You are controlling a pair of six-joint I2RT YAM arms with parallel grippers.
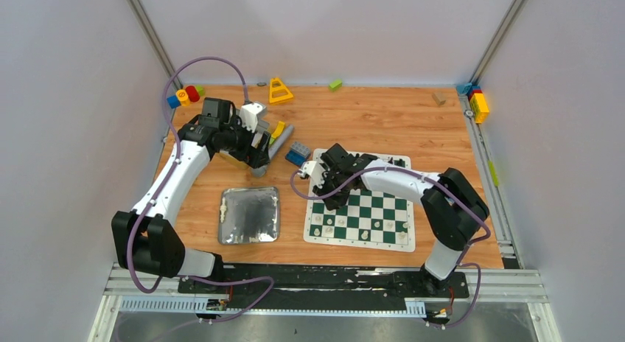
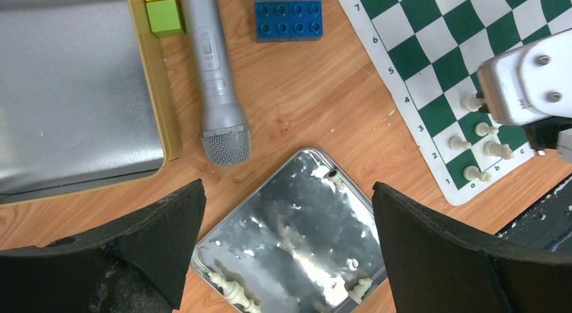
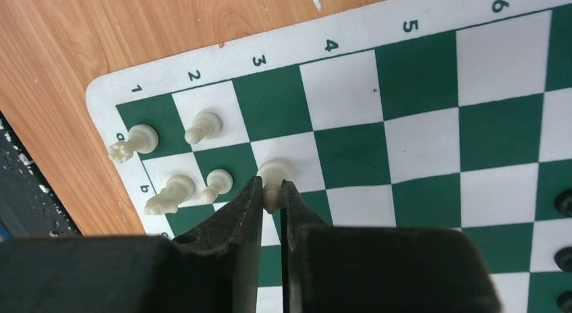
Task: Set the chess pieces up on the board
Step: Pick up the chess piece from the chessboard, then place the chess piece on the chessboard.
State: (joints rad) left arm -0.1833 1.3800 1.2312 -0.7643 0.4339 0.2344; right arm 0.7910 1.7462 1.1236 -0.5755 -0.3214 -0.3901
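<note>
The green-and-white board [image 1: 361, 244] lies right of centre; it also shows in the right wrist view [image 3: 418, 77] and the left wrist view [image 2: 432, 36]. My right gripper [image 3: 272, 191] is shut on a cream pawn [image 3: 273, 173] over the board's near-left corner [image 1: 329, 200]. Beside it stand a cream rook [image 3: 133, 141], a knight [image 3: 168, 195] and two pawns [image 3: 204, 127]. Black pieces [image 3: 563, 204] stand at the far side. My left gripper [image 2: 288, 187] is open and empty above the microphone behind the silver tray [image 2: 297, 212], which holds a tall cream piece [image 2: 231, 291], a knight [image 2: 361, 288] and a pawn [image 2: 335, 178].
A grey toy microphone [image 2: 216, 77], a blue block [image 2: 289, 19], a green block [image 2: 164, 16] and a yellow-rimmed grey slab [image 2: 74, 90] lie behind the tray [image 1: 250, 214]. Coloured blocks [image 1: 279, 91] line the table's back and right edge [image 1: 477, 102].
</note>
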